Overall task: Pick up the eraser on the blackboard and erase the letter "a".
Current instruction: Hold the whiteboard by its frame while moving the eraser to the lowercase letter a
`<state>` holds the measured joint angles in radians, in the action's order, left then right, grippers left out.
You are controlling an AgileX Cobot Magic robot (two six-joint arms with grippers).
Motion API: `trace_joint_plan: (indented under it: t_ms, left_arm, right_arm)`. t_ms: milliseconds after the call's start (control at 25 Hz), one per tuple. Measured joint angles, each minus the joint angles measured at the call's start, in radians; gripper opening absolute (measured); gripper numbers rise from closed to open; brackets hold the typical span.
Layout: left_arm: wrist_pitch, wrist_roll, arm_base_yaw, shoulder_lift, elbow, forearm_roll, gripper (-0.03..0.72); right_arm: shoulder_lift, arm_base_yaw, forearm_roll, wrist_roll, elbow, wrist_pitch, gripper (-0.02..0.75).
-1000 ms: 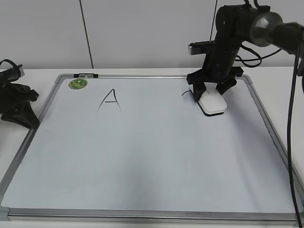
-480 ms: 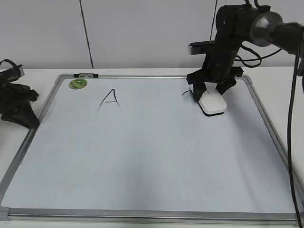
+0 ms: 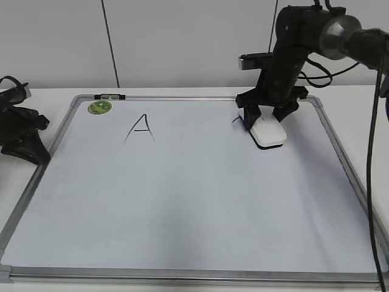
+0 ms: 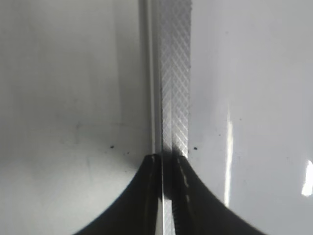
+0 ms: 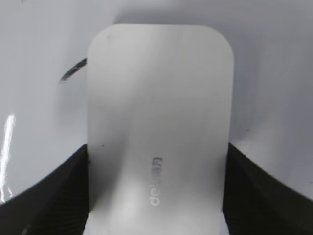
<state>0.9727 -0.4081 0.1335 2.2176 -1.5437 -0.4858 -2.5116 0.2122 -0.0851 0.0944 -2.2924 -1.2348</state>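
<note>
Currently we see the right end effector (image 3: 265,114) clamped on the eraser (image 3: 268,132), one finger on each long side, near the far right corner of the bench (image 3: 48,92). Eraser sits flat on the board (image 3: 182,201), white top up, grey lettering visible in the right wrist view. Its body (image 5: 159,127) covers most of the letter "a" (image 3: 236,120); only a short black stroke shows, sticking out on the eraser's left side. Same stroke shows in the right wrist view at the eraser's upper left (image 5: 73,70).

Right arm comes in from the far right edge and drops almost straight down onto the eraser.

Left end effector (image 4: 166,196) is parked over the left edge of the bench, just beside the board's left frame. Its fingers are together, holding nothing; the left wrist view shows the two dark tips meeting over the ribbed metal frame strip (image 4: 174,73).

Capital "A" (image 3: 141,129) is intact, far side of the board, left of centre, well apart from the eraser. Green sticker (image 3: 99,107) sits in the board's far left corner, beside a small dark clip on the frame (image 3: 109,96).
</note>
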Motion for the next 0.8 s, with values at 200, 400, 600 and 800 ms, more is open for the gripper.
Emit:
trace_joint_plan:
  t_ms: [200, 400, 600, 800]
  left_arm:
    - [0.000, 0.000, 0.000, 0.000, 0.000, 0.000, 0.033]
    - [0.000, 0.000, 0.000, 0.000, 0.000, 0.000, 0.033]
    - [0.000, 0.000, 0.000, 0.000, 0.000, 0.000, 0.033]
    - [0.000, 0.000, 0.000, 0.000, 0.000, 0.000, 0.033]
  right_arm:
    - [-0.002, 0.056, 0.009, 0.016, 0.000, 0.000, 0.533]
    - [-0.002, 0.106, 0.040, 0.033, 0.000, 0.000, 0.533]
    - [-0.002, 0.142, 0.064, 0.049, 0.000, 0.000, 0.533]
    - [-0.002, 0.155, 0.121, 0.051, 0.000, 0.000, 0.533]
